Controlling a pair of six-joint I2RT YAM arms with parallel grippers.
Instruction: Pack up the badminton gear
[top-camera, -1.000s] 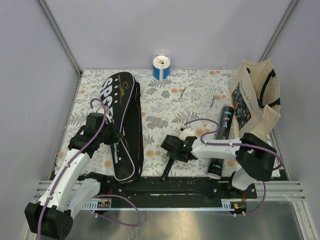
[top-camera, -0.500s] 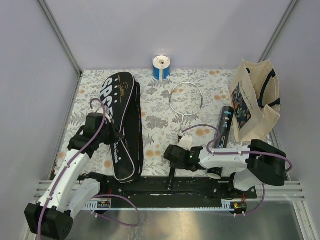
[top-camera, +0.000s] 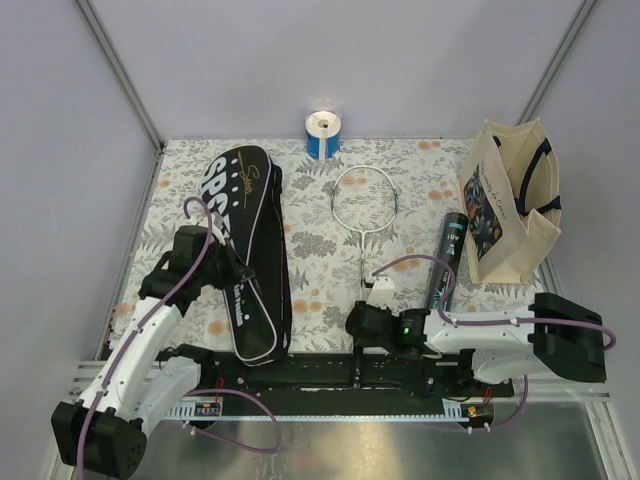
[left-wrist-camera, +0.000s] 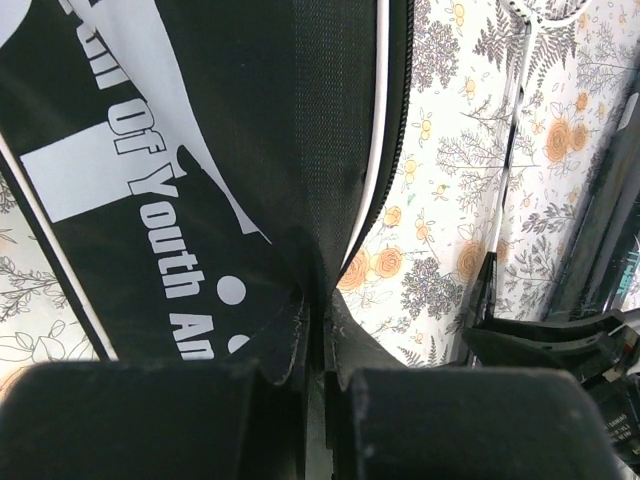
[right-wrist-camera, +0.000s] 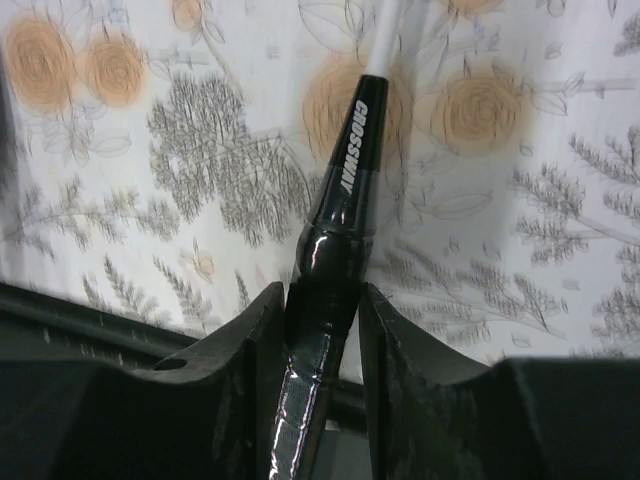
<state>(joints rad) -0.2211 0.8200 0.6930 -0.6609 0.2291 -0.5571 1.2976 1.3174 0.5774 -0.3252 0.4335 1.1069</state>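
In the top view, the SPORT racket cover (top-camera: 250, 250) lies at left on the surface (top-camera: 312, 222) and the racket (top-camera: 363, 265) at centre; in the left wrist view, the left claw (left-wrist-camera: 318, 375) pinches the cover's fabric; in the right wrist view, the right claw (right-wrist-camera: 320, 310) clamps the racket's black handle.

racket handle (right-wrist-camera: 338, 215) — "CROSSWAY" | racket cover (left-wrist-camera: 200, 140) — "Of Youth", white print

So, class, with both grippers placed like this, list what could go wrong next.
1. The right gripper holds the racket only at its handle; the far head could swing or twist in the jaws.
2. The left gripper pinches a thin fold of the racket cover, which may slip free.
3. A swinging racket could knock the tube beside it.
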